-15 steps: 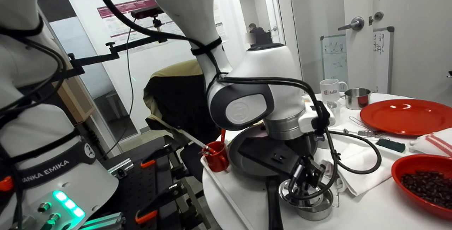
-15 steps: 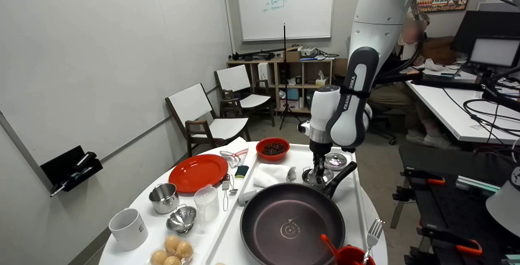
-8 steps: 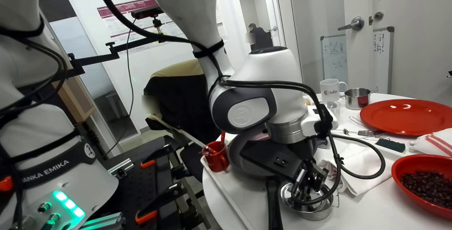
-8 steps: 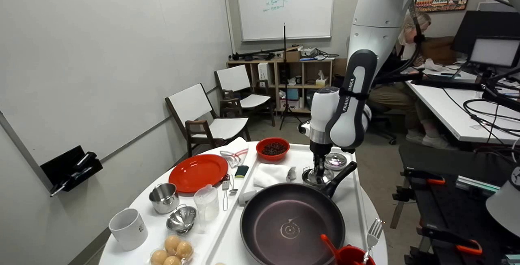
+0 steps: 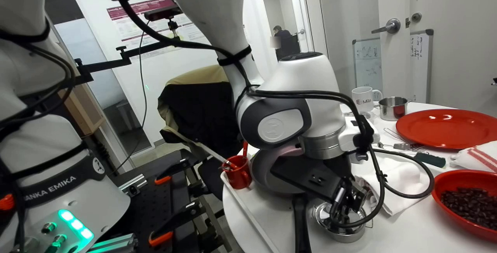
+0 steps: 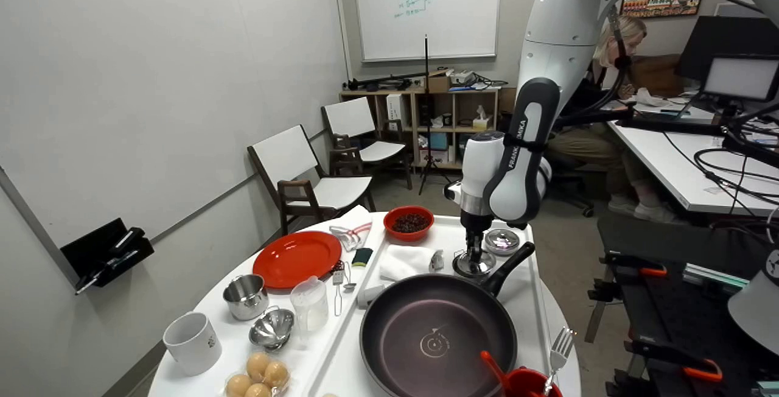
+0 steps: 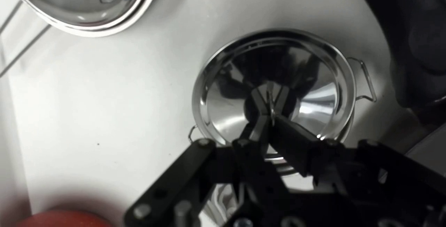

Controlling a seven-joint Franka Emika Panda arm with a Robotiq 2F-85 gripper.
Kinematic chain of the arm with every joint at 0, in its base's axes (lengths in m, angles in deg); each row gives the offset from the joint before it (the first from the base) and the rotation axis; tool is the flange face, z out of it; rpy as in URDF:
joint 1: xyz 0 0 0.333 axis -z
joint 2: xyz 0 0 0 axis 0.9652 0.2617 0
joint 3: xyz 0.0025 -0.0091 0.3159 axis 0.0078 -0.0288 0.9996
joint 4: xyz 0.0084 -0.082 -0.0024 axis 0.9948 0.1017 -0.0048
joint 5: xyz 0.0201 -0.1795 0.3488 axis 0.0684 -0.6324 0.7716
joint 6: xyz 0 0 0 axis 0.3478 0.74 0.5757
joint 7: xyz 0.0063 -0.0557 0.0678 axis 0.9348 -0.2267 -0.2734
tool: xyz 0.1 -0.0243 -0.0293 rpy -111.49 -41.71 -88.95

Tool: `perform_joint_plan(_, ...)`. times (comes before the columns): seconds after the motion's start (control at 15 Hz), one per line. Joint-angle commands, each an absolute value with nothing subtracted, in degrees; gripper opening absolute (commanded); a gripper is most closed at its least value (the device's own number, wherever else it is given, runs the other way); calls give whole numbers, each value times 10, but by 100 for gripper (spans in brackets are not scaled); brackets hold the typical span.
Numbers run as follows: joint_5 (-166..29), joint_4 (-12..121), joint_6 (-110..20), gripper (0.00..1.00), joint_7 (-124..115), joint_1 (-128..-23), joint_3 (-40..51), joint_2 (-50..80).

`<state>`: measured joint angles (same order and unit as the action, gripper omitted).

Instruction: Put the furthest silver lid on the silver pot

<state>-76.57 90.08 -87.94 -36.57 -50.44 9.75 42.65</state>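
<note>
Over the pot point(image 5: 348, 238), the gripper point(image 7: 271, 118) pinched the lid point(image 7: 275, 72) at its centre, and in the wrist view the pot peeked out toward five o'clock, so seating the lid probably wanted a slight shift that way.

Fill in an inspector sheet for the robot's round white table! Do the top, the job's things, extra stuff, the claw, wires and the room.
Surface: round white table bearing a white rectangular tray; a tiny dark speck shows.
Job's things: shiny round silver metal lid covers most of the small round silver steel pot; whether fully seated, cannot tell.
Clutter: black round frying pan near the pot; red round bowl with dark beans; red mug with a silver metal fork.
Claw: black, pinching the lid at its centre.
Wires: black cables strapped along the white arm; snags, nothing seen.
Surroundings: person seated at a white desk behind.
</note>
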Motion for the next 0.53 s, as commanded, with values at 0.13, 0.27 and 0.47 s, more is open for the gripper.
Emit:
perform_joint_plan(0.13, -782, 868, -879, 3, -358, -504, 100, 455)
perform_joint_plan(0.27, -783, 865, -879, 3, -358, -505, 102, 456)
perform_joint_plan(0.47, -784, 862, -880, 3, -358, -506, 103, 457)
